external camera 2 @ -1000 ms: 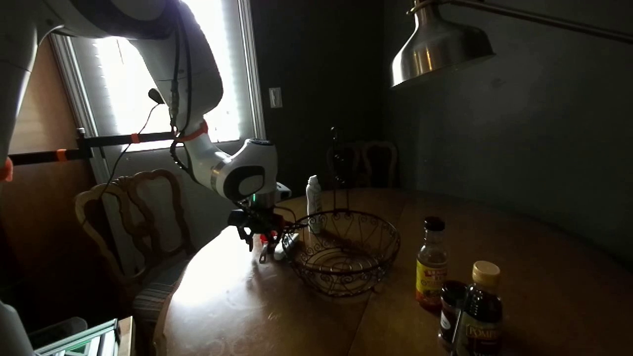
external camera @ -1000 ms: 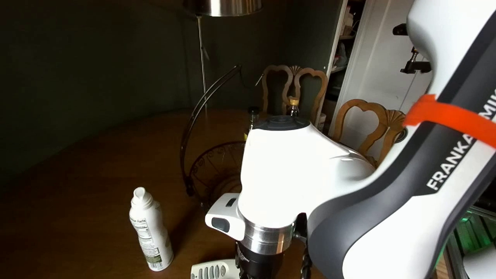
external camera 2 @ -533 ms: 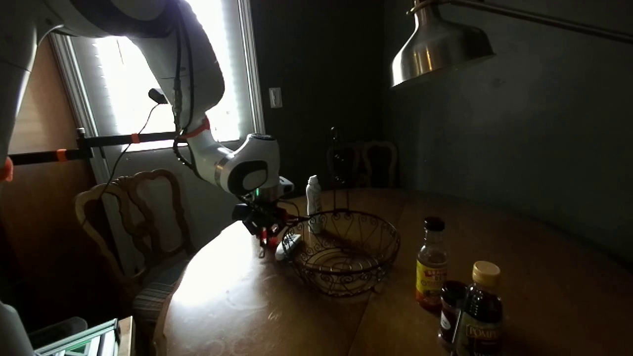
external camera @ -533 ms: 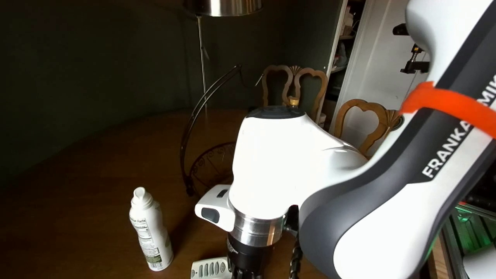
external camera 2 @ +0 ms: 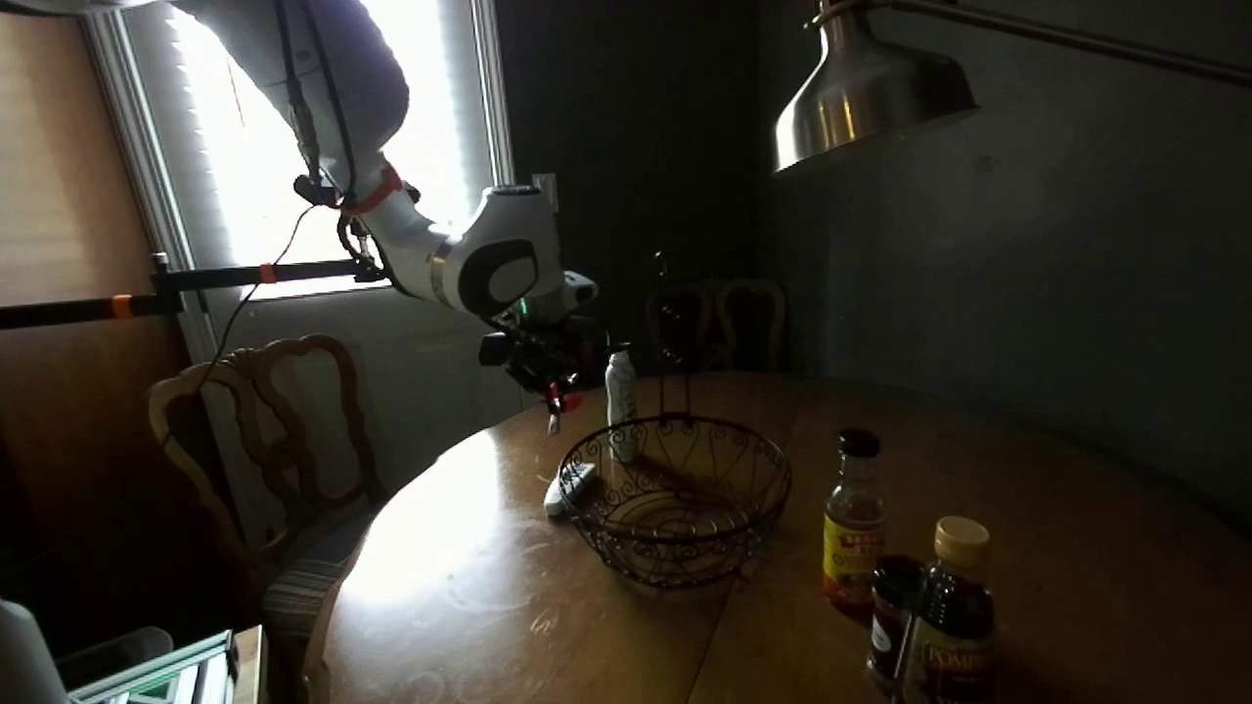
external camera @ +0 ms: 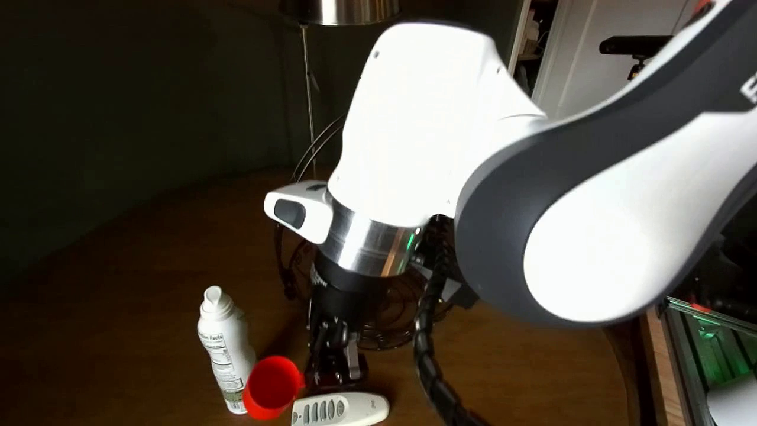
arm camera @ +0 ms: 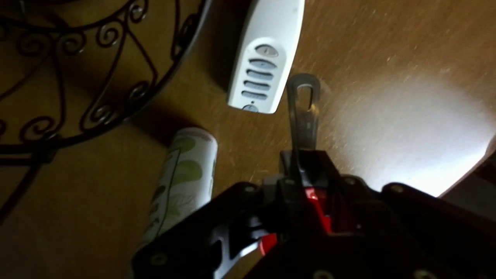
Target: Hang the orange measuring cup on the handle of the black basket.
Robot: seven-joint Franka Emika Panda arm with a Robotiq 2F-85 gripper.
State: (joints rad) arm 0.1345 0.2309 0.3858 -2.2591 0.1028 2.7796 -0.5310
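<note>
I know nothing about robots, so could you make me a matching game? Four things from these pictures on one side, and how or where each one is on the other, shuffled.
Things:
1. Small round orange-red measuring cup
2. Round black wire basket
3. Long white plastic remote control
4. Slim white bottle

How or where:
A. Standing tall and upright on the brown wooden table
B. See-through and open at the top
C. Held off the table by the robot's black two-fingered gripper
D. Lying flat on the table

Pairs: 1-C; 2-B; 3-D; 4-A
</note>
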